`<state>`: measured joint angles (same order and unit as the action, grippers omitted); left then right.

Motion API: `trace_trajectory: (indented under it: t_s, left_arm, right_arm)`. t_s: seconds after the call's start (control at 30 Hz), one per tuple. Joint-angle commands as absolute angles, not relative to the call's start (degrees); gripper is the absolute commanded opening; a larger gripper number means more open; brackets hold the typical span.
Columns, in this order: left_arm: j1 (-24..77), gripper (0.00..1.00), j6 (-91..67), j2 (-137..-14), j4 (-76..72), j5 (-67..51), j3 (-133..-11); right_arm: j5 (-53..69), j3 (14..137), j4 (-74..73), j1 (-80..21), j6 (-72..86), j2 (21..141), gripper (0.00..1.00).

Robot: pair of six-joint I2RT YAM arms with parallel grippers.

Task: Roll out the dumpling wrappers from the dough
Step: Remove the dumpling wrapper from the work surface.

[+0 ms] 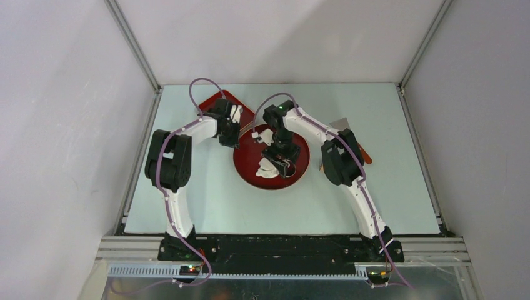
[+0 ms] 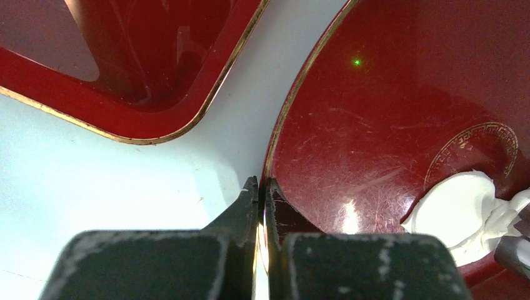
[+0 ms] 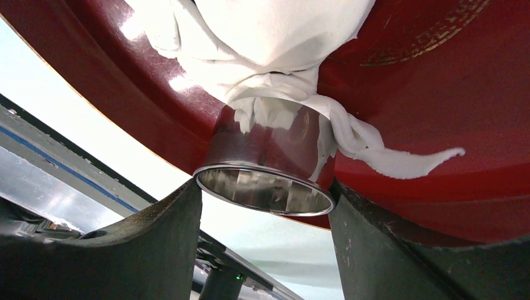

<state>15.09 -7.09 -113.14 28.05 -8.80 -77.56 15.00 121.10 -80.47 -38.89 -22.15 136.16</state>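
Note:
A crumpled white sheet of dough [image 3: 275, 37] lies on the round red plate [image 1: 250, 164], near its front. My right gripper [image 3: 265, 194] is shut on a shiny metal ring cutter [image 3: 269, 156], a finger on each side. The cutter stands on the dough, and ragged folds [image 3: 400, 159] hang round it. From above, the right gripper [image 1: 281, 164] is over the dough [image 1: 267, 169]. My left gripper [image 2: 262, 187] is shut on the plate's gold-edged left rim [image 2: 294, 94]. White dough [image 2: 453, 203] shows at the right of that view. The dough for the dumpling wrappers is in view.
A square red tray [image 1: 220, 100] with a gold edge [image 2: 156, 62] sits just behind and left of the plate, close to the left gripper [image 1: 234, 142]. A grey and orange tool [image 1: 356, 140] lies partly behind the right arm.

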Motion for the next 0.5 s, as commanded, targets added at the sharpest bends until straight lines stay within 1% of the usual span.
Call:
trace_trajectory:
  t_s: [0.0, 0.1, 0.27, 0.47]
  left_arm:
    - [15.1, 0.00, -7.6, -110.4, 27.1, -8.4, -77.1]
    - [15.2, 0.00, -7.6, -110.4, 27.2, -8.4, -77.1]
    - [15.1, 0.00, -7.6, -110.4, 27.2, -8.4, -77.1]
    - [15.1, 0.00, -7.6, -110.5, 27.1, -8.4, -77.1]
  right_arm:
    - [14.6, 119.9, -81.8, -39.3, -23.3, 133.1, 0.41]
    - [14.5, 120.3, -81.7, -39.6, -23.1, 132.8, 0.40]
    - [14.8, 125.3, -80.5, -39.4, -22.2, 132.0, 0.40]
    - [14.8, 129.1, -79.8, -39.7, -21.7, 134.1, 0.41]
